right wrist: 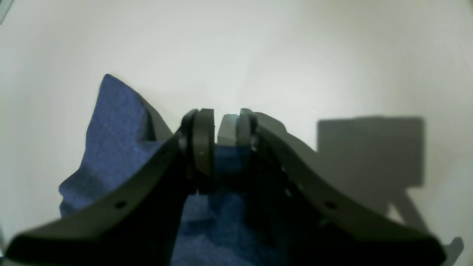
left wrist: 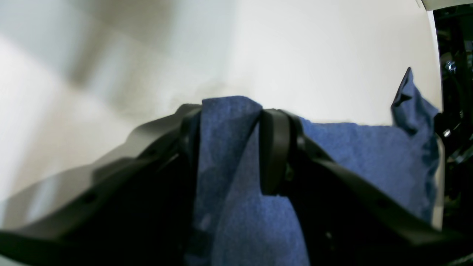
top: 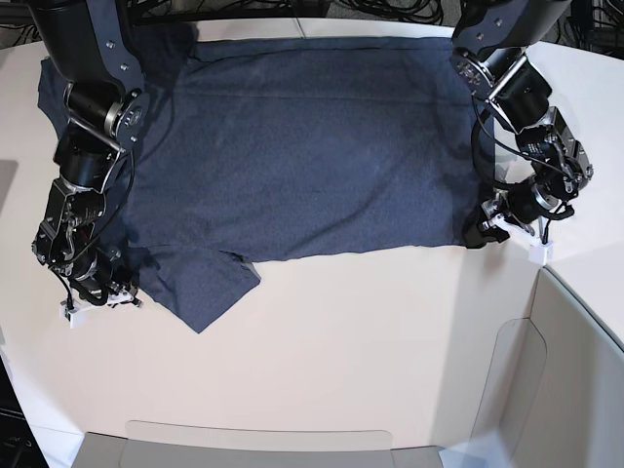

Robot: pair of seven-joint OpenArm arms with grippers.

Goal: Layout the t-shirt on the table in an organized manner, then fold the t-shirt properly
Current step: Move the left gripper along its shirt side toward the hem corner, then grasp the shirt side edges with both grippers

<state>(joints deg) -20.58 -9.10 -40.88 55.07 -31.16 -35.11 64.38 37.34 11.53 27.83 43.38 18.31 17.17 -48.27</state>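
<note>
Left hand [left wrist: 229, 111], seen from its own wrist camera, has its two dark fingers [left wrist: 275, 147] set on either side of a fold of the blue t-shirt [left wrist: 369, 155]; the cloth runs up between them, and they are still closing on it. More of the shirt spreads away to the right over the pale surface [left wrist: 314, 55], with one corner standing up near the surface's edge.

Right hand [right wrist: 226, 125], in its wrist view, stands with its fingers [right wrist: 203, 140] close together but still part open over the shirt cloth [right wrist: 114, 122], so it is not yet grasping the fabric. A peak of cloth rises on the left, over the surface [right wrist: 258, 44].

From the base view, the t-shirt [top: 302, 156] lies spread flat across the far half of the surface [top: 341, 361]. The left hand [top: 499, 222] sits at the shirt's near corner on that view's right; the right hand [top: 97, 292] sits at the sleeve side on the left.
</note>
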